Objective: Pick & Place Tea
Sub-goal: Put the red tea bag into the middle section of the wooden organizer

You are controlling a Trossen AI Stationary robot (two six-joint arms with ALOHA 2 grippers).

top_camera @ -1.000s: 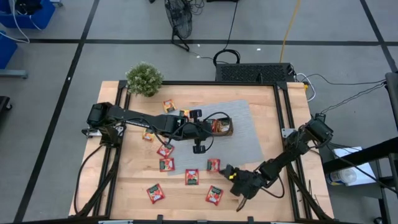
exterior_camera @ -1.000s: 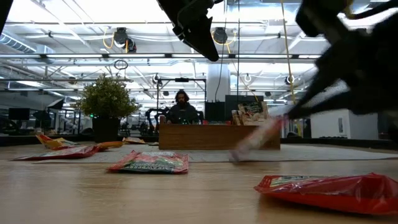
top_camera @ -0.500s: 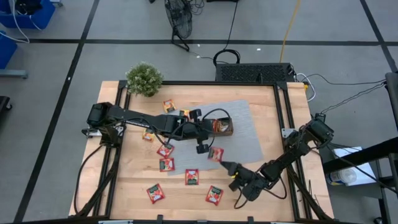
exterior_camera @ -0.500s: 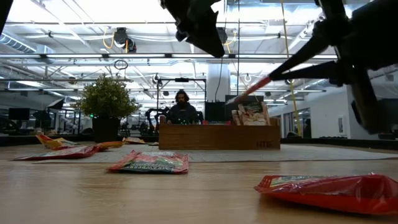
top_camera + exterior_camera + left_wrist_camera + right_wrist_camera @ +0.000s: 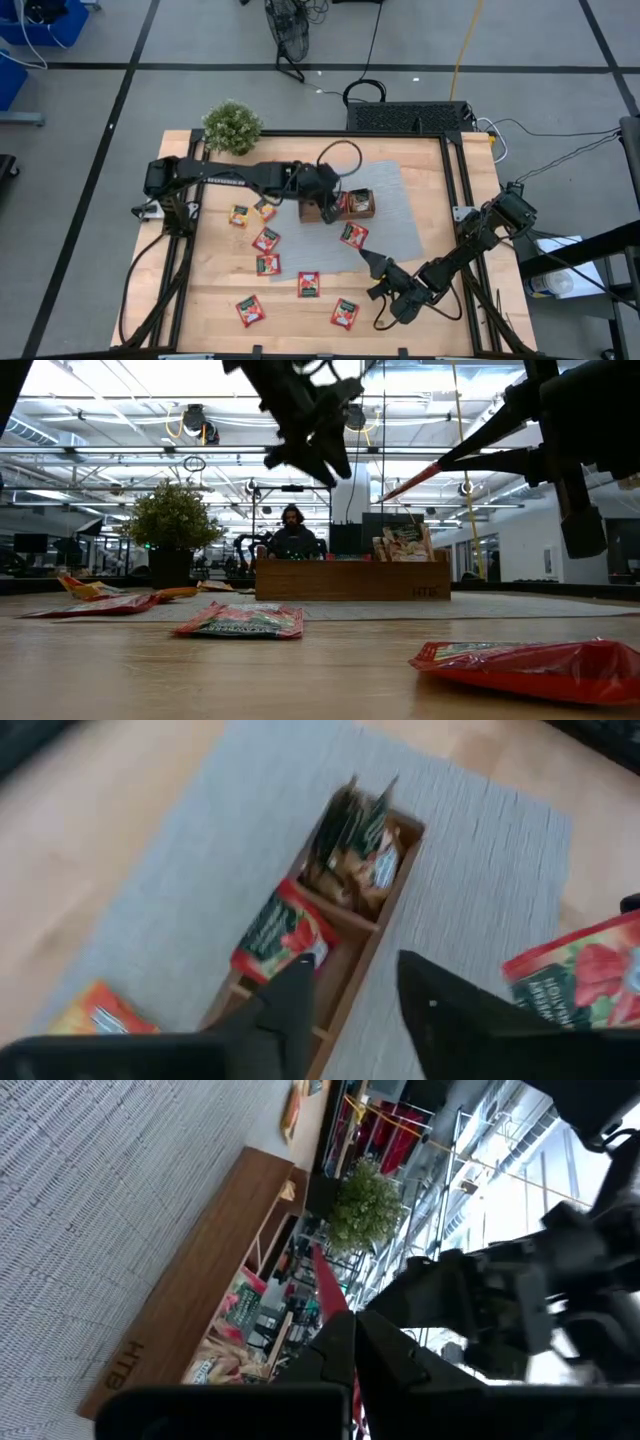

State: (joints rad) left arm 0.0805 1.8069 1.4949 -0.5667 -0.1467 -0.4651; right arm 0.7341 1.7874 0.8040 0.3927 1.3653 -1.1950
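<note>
— Where's the tea right now?

— Spread about. Most of the small flat red square sachets lie loose on the pale wooden table (image 5: 215,290), near its front edge, like this one (image 5: 308,284). A few already sit in the brown wooden three-compartment tray (image 5: 352,205) on the grey woven mat (image 5: 400,215). From the left wrist view you can see a red sachet (image 5: 280,932) lying in the middle compartment and darker ones standing on edge in the end one.

— And the two arms?

— The left gripper (image 5: 327,205) hangs directly over the tray, its two dark fingers (image 5: 290,1010) apart with nothing between them. I'd judge it's up there because a sachet has just been dropped in, though that's a guess from how it sits.

— The right one?

— The right gripper (image 5: 372,262) is raised off the table near the mat's front edge, jaws pinched together on a red sachet (image 5: 353,235). It holds the packet by one edge, so the rest sticks out flat towards the tray. That thin grip makes sense to me: a flat packet can only be lifted by its rim.

— Anything in the way?

— The small green potted plant (image 5: 232,126) stands at the far corner, well apart. The left arm over the tray looks like the only obstacle.
</note>
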